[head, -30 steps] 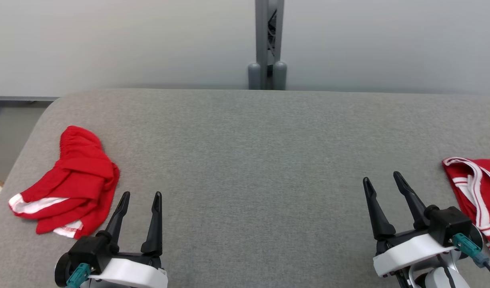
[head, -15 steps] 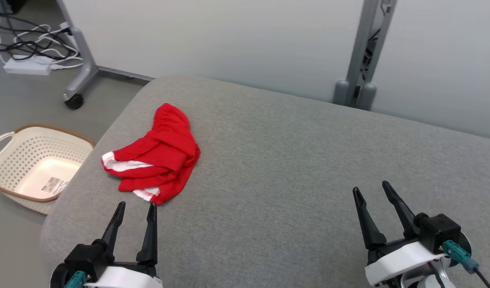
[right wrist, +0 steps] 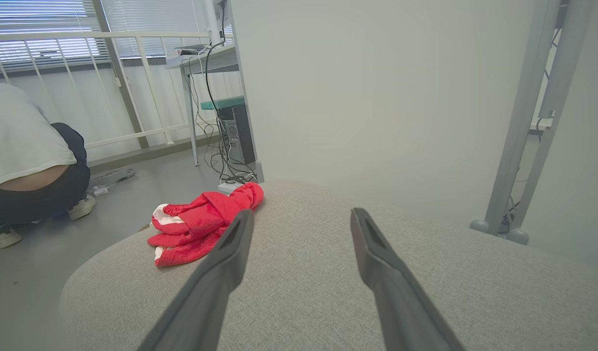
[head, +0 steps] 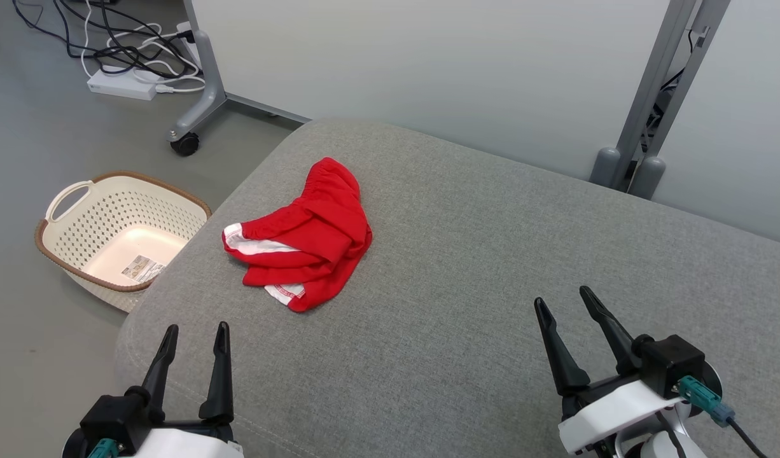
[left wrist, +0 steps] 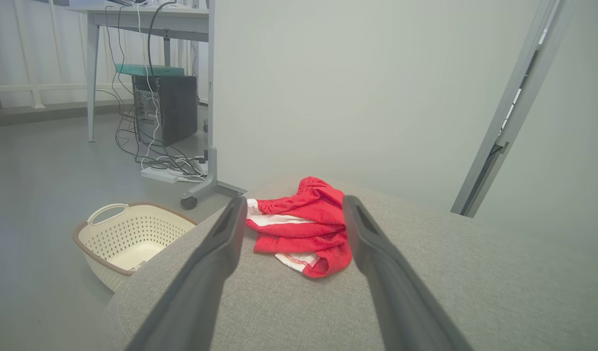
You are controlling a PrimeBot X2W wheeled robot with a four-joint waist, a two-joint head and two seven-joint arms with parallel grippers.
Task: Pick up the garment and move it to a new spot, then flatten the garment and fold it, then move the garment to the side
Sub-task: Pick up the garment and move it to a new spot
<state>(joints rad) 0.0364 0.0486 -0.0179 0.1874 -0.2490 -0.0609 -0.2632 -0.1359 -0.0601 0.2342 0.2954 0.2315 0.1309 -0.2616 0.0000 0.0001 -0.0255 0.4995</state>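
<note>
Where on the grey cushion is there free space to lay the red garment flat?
The widest bare stretch of the grey cushion lies between the red garment and the right gripper. A narrower strip separates the garment from the left gripper. Only the left end is crowded, by the garment itself.

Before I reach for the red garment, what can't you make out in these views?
- Red garment: bunched; its own folds hide its shape and underside, every view.
- Label in the basket: too small to read, head view.
- Person: cut off by the left edge, right wrist view.
</note>
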